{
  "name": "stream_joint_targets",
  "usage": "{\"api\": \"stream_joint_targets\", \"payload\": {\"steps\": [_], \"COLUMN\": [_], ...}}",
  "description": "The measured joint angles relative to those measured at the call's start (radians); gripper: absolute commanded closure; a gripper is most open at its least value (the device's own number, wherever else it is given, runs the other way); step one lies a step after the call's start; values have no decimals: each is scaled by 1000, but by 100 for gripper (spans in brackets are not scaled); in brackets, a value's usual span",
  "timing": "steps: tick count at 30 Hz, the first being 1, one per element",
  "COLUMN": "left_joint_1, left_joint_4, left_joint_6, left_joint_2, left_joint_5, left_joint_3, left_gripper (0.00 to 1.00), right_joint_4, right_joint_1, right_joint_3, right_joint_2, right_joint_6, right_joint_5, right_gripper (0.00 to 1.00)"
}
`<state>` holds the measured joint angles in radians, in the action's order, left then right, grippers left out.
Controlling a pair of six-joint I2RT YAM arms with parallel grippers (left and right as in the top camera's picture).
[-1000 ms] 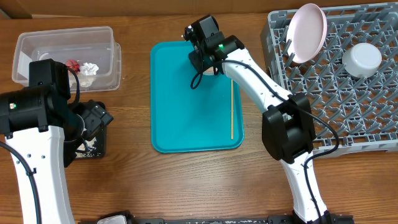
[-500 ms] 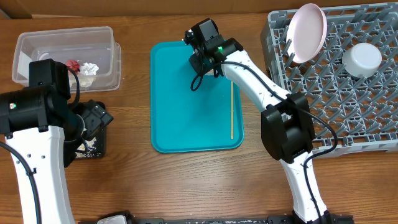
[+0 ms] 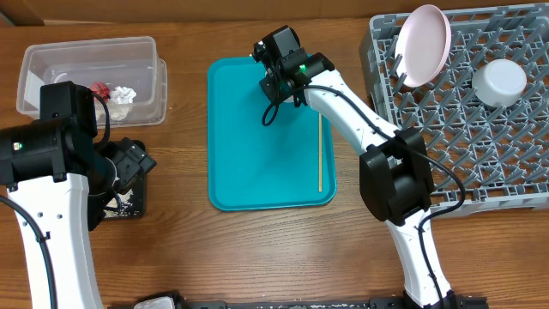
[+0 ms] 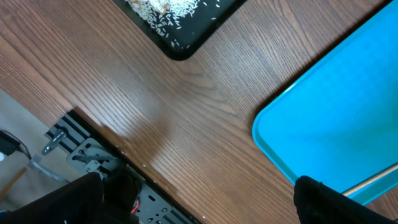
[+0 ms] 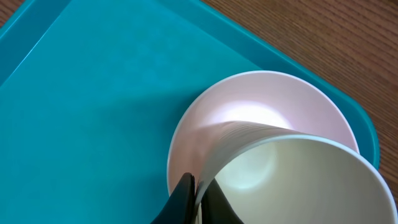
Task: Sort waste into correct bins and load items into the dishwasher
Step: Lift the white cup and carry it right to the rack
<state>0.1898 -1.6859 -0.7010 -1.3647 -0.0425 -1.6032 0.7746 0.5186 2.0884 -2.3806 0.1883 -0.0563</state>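
Two pieces of waste, a red wrapper (image 3: 100, 89) and a white napkin (image 3: 125, 93), lie touching inside the clear tub (image 3: 51, 60) at the table's 10 o'clock. At 8 o'clock sits the black tray (image 3: 130, 206), half hidden under the left arm, with rice (image 4: 168, 9) scattered in it. The left gripper (image 4: 199, 190) hangs over bare wood between that tray and the teal tray (image 3: 257, 172). Its fingers (image 4: 336, 199) are spread wide with nothing between them.

On the teal tray at table centre, the stick (image 3: 320, 154) lies along the 3 o'clock edge. At the tray's 12 o'clock end the right gripper (image 5: 200, 196) is low, its fingers drawn narrow and pinching the near rim of the cup (image 5: 298, 180). The cup sits tilted inside the pink bowl (image 5: 249, 99). Whether the bowl's own rim is also pinched I cannot tell.

The rack (image 3: 480, 163) fills the table's 2 to 3 o'clock. The plate (image 3: 426, 43) stands on edge at the rack's 11 o'clock corner. A pale bowl (image 3: 500, 81) sits upturned near its 1 o'clock.
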Motion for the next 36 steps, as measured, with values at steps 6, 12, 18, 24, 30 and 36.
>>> {"api": "stream_joint_targets", "payload": {"steps": [6,12,18,24,30,36], "left_joint_1": [0,0,0,0,0,0], "left_joint_4": [0,0,0,0,0,0], "left_joint_6": [0,0,0,0,0,0], "left_joint_2": [0,0,0,0,0,0], "left_joint_5": [0,0,0,0,0,0], "left_joint_3": [0,0,0,0,0,0], "left_gripper": [0,0,0,0,0,0], "right_joint_4": [93,259,407,476,548,686], "right_joint_1": [0,0,-16,-120,-374,-713], "right_joint_3": [74,282,468,489,497,527], "right_joint_2": [-5,-10,5,121,322,460], "right_joint_6": [-2,-11,-59,-138,-214,-230], "right_joint_5": [1,2,58,153,261,475], "right_gripper": [96,96,96,96,96,96]}}
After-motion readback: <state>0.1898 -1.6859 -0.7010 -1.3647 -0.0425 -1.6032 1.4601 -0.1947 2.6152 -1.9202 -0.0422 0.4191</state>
